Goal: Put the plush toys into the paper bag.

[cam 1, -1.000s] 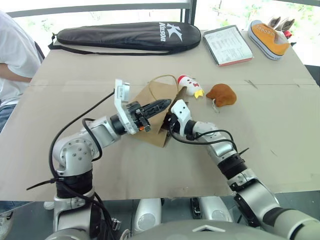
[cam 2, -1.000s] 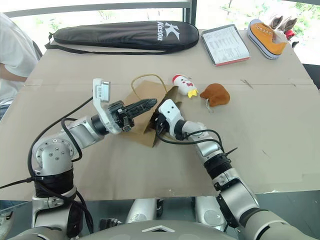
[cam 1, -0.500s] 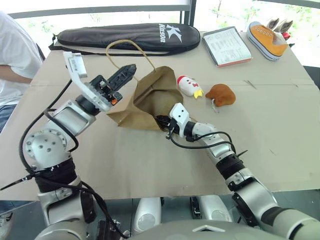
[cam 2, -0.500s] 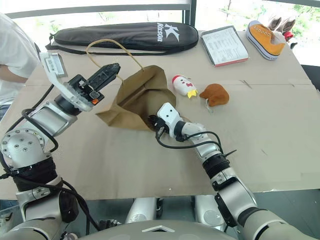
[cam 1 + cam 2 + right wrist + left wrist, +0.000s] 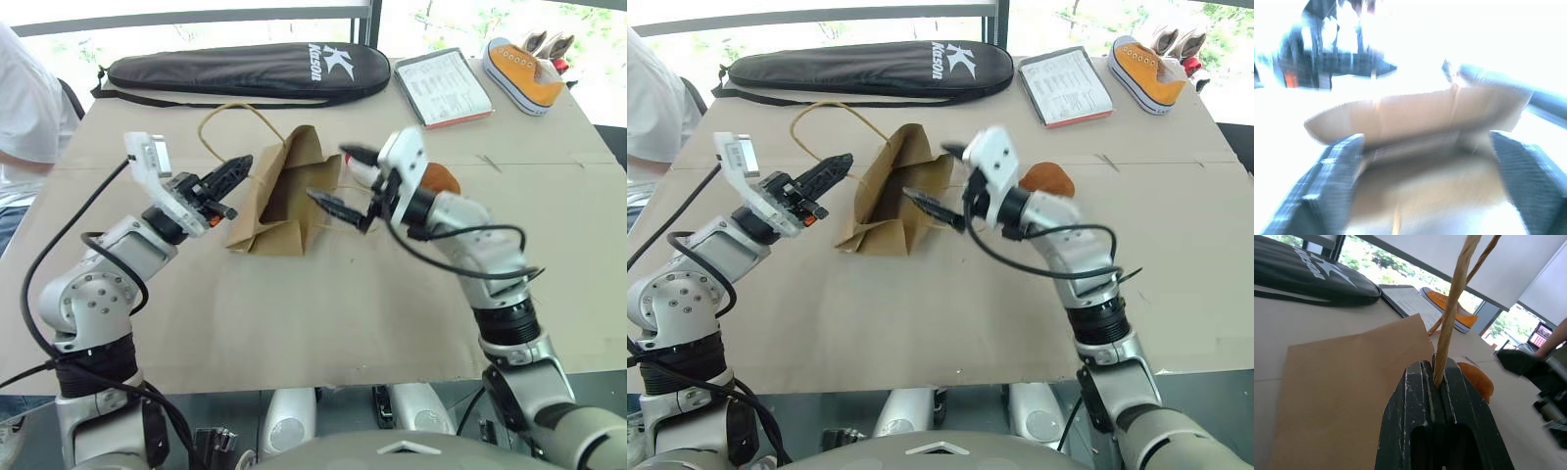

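Left gripper is clamped on one loop handle of the paper bag; the wrist view shows the twisted cord pinched between its closed fingers. Right gripper stands spread wide, holding nothing, raised above the tabletop just beside the bag's mouth, its fingers either side of the opening in its wrist view. The bag lies on its side on the tabletop, mouth toward the right gripper. The brown toy lies beyond the right arm, partly hidden by it. The white chicken is mostly hidden behind the right gripper. Farther back lie a black case, a clipboard and an orange sneaker.
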Available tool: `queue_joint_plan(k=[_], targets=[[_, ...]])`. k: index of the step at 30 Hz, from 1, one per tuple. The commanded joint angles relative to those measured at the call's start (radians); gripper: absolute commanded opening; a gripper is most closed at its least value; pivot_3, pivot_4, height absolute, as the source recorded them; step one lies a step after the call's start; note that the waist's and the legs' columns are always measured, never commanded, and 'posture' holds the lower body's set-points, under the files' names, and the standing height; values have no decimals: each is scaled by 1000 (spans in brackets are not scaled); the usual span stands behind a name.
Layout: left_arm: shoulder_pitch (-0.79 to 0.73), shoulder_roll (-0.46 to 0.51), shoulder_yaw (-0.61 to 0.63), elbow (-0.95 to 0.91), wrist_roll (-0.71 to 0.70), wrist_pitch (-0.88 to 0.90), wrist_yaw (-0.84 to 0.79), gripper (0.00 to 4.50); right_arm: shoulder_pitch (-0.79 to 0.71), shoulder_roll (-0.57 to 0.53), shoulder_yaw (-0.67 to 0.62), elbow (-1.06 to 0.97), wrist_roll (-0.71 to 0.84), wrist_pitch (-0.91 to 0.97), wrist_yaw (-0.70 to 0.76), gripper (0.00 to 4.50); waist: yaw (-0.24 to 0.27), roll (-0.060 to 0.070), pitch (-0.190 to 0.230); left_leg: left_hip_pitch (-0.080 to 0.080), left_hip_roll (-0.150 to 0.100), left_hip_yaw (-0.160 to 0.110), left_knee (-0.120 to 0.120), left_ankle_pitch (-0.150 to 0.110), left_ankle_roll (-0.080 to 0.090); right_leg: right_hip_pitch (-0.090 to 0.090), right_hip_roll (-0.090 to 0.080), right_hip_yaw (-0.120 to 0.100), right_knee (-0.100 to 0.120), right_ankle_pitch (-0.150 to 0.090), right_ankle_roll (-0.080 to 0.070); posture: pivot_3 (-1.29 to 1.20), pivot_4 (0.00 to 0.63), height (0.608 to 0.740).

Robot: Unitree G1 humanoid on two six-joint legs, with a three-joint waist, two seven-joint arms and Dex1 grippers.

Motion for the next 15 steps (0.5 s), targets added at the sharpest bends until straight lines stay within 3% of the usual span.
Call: queue_joint_plan(k=[1,4,10,15], targets=[[27,17,42,-39,8,-24,0,0,-122,-48,-28,100,-84,89,-114,4461,0,0,0,0,0,1,0,0,0,0,0,0,0,0,0,0,150,740],[49,22,54,-61,14,-36,6,0,-229,-76,10,338,-172,78,-149,4461,1,0,0,0,-1,2,0,0,0,-1,-1,2,-1,0,0,0,150,740],[109,46,25,-144,92,-73,-9,0,-422,8,44,950,-253,-84,-109,4461,-4,-1,0,-1,-2,11,-6,0,0,-2,-1,5,-7,0,0,0,150,740],[137,28,24,-209,97,-82,22,0,-493,31,44,1196,-306,-233,-94,2143,-1,-1,0,-3,-1,12,-10,0,0,-3,-2,5,-14,1,0,0,150,740]])
